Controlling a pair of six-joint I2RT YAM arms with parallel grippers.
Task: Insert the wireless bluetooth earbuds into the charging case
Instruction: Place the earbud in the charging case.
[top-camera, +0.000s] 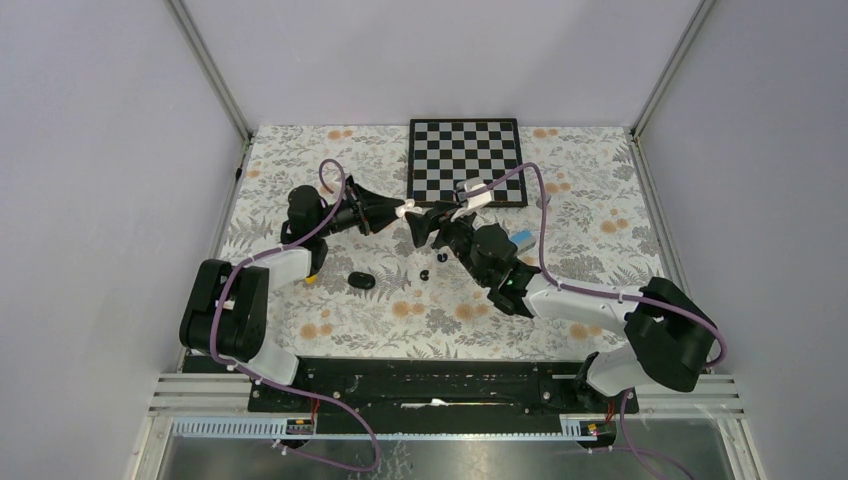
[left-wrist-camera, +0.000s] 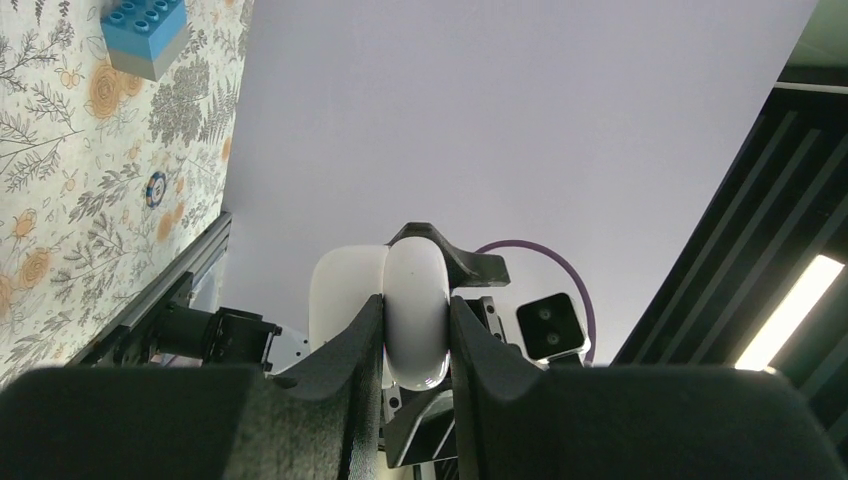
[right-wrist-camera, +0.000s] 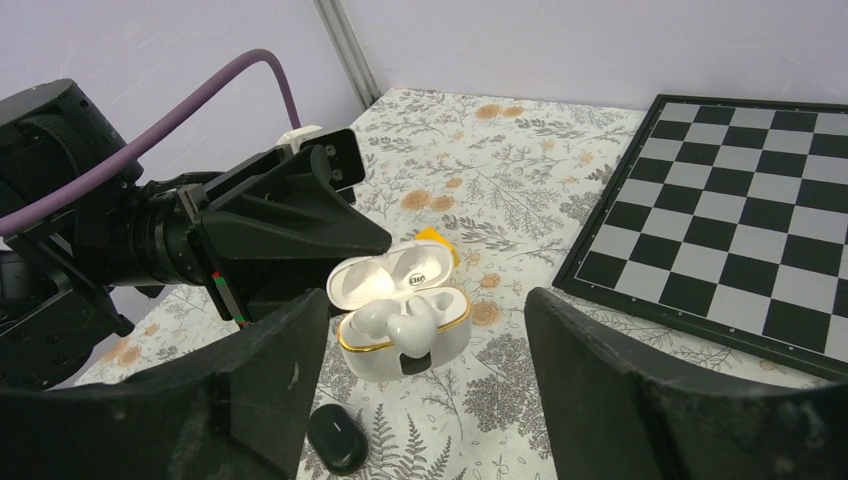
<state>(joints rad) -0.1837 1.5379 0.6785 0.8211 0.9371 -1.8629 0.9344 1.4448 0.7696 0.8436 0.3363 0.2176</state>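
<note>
Surface (top-camera: 560, 330): floral cloth, grey leaves and orange blooms. Pale lilac walls (top-camera: 100, 150) on three sides, with aluminium posts (top-camera: 210, 65) in the far corners. Chessboard (top-camera: 465, 160) lies flat at 12 o'clock on the surface. Its near-left corner sits just beyond the two pincers.

Loose on the cloth:
- black oval (top-camera: 362, 281) at 7 o'clock
- two small rings (top-camera: 424, 273) at 6 o'clock
- blue block (top-camera: 522, 238) at 3–4 o'clock, beside the right wrist

Case (right-wrist-camera: 400, 345): glossy white, rounded, with a gold band round the rim. It is held off the cloth near mid-surface. Lid (right-wrist-camera: 385, 280) is hinged open, tipped back toward 11 o'clock in the right wrist view, with a small dark mark on its inner face.

Two white buds (right-wrist-camera: 412, 325) are in the wells. The right one looks high and overhangs the front rim. Can't tell if either is fully seated.

Left pincer (top-camera: 403, 211) comes in from 9 o'clock and is clamped on the case's open lid, one finger flat on each side.

Right pincer (right-wrist-camera: 427, 294) faces it from 4 o'clock with jaws spread wide. It grips nothing, and the case shows in the gap clear of both fingers.
</note>
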